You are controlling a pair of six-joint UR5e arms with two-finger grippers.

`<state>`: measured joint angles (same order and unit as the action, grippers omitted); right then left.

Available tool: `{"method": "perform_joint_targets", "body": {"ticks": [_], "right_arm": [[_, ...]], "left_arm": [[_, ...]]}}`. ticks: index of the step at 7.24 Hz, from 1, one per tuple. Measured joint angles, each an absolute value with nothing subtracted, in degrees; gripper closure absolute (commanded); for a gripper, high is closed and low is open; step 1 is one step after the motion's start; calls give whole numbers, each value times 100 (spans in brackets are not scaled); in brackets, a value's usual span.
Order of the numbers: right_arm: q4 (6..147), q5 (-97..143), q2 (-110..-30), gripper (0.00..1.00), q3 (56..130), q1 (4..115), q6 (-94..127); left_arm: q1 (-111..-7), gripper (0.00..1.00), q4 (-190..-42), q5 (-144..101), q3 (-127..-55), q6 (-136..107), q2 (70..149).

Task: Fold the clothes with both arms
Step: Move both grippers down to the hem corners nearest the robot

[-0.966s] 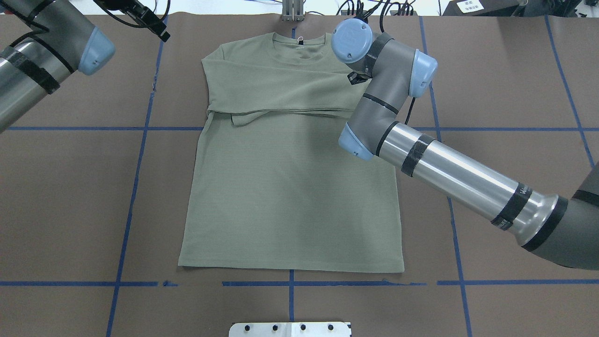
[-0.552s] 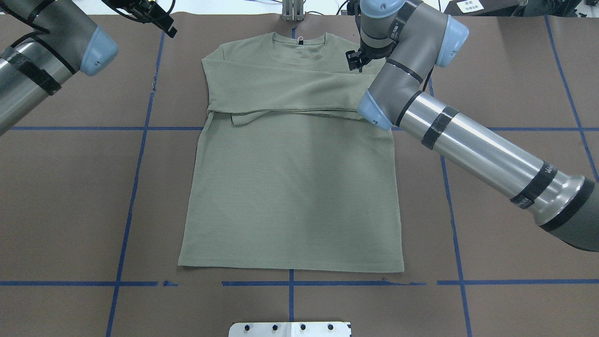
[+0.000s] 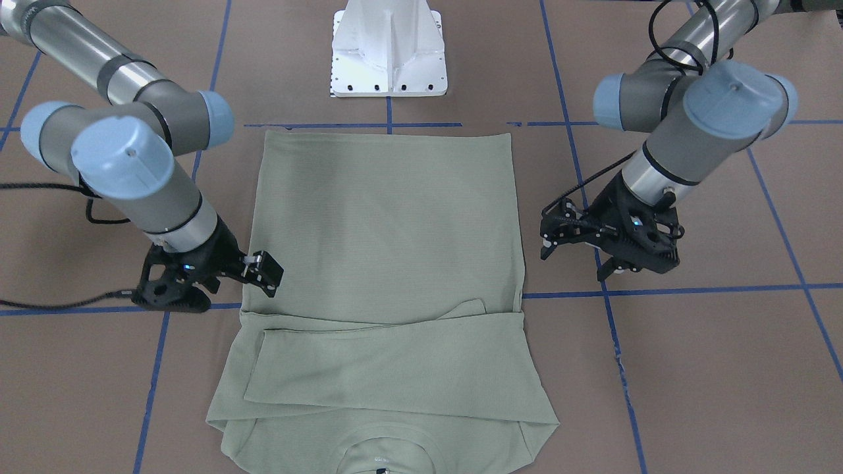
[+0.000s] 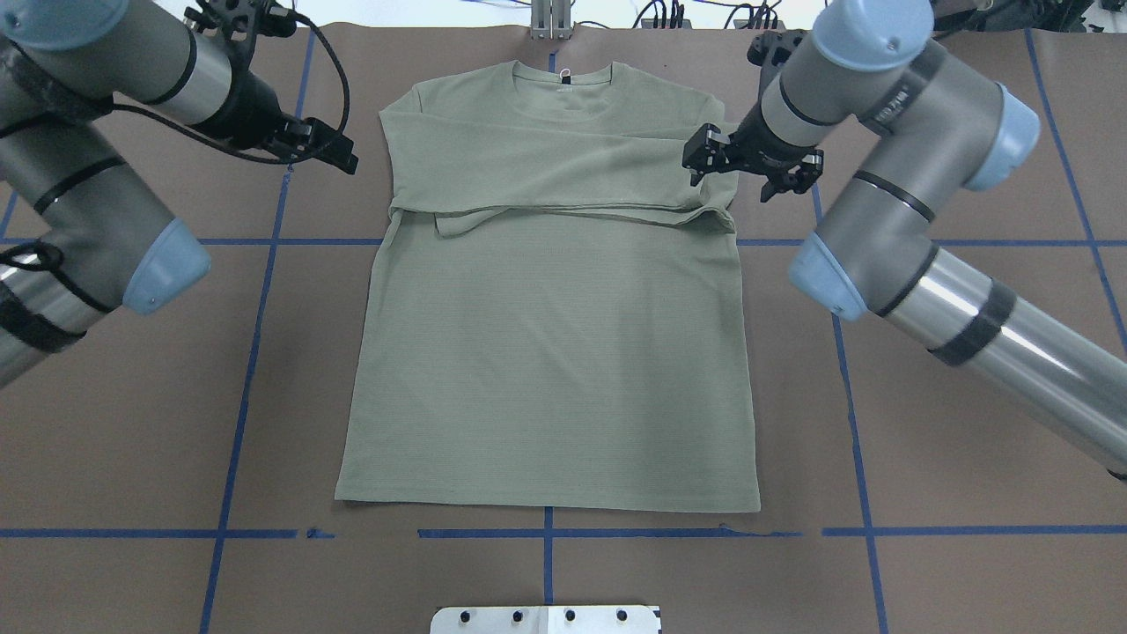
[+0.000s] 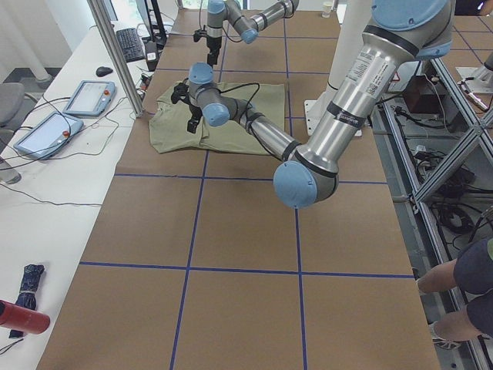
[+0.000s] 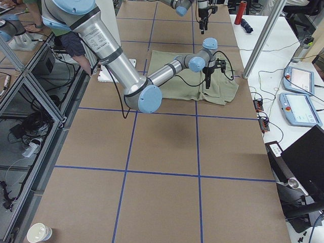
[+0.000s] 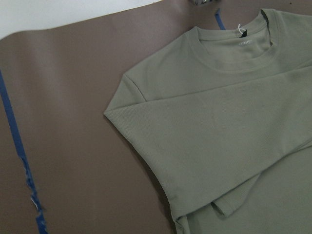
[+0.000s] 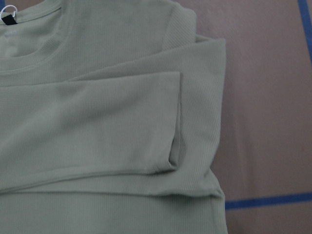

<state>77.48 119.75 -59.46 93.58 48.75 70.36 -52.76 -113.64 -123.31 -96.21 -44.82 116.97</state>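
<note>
While the left arm (image 4: 84, 189) and the right arm (image 4: 889, 198) reach in from either side, the shirt (image 4: 546, 352) lies flat and face-up in the middle of the brown, paper-covered surface (image 4: 132, 423). Its hem runs along the side nearest the white pedestal (image 3: 388, 52). Its collar (image 4: 563, 88), with a small white neck label (image 4: 562, 76), points toward the far edge. Both sleeves (image 4: 546, 172) are folded across the chest, one laid over the other, and their lower edges sit just beyond a blue tape line (image 4: 326, 240) that crosses the surface.

The right end effector (image 4: 738, 176) hovers at the shirt's edge on the robot's right, where the sleeves fold back. Its fingers stand well apart and hold nothing; whether a fingertip touches the cloth cannot be told. The right wrist view looks down on the stacked folds, where the end of the upper sleeve stops just short of the shirt's outer edge.

The left end effector (image 3: 574, 258) sits just off the opposite edge, over bare surface and apart from the cloth, its fingers likewise spread and empty. The left wrist view shows the shoulder, the folded sleeve and the collar.
</note>
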Motion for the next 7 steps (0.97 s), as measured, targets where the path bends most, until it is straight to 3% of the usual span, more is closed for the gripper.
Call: {"method": "perform_joint_targets", "body": {"ticks": [2,3,5,7], "right_arm": [[7715,11639,-7160,0,11182,4310,8443],[7478,11146,-7629,0,11732,3846,9025],[6425,10137,-8386,0,12049,2974,9803],[6133,9792,-8616,0,12074,2661,10051]], "left_arm": [[-4736,2,-11486,-12078,-10784,-5619,10825],[-4340,3,-11963,-11756,-11183,-6341,10328],[-3409,12,-13472,-10779,-11389,-7677,9344],[-2529,15,-13997,-9790,-11317,-8532,8923]]}}
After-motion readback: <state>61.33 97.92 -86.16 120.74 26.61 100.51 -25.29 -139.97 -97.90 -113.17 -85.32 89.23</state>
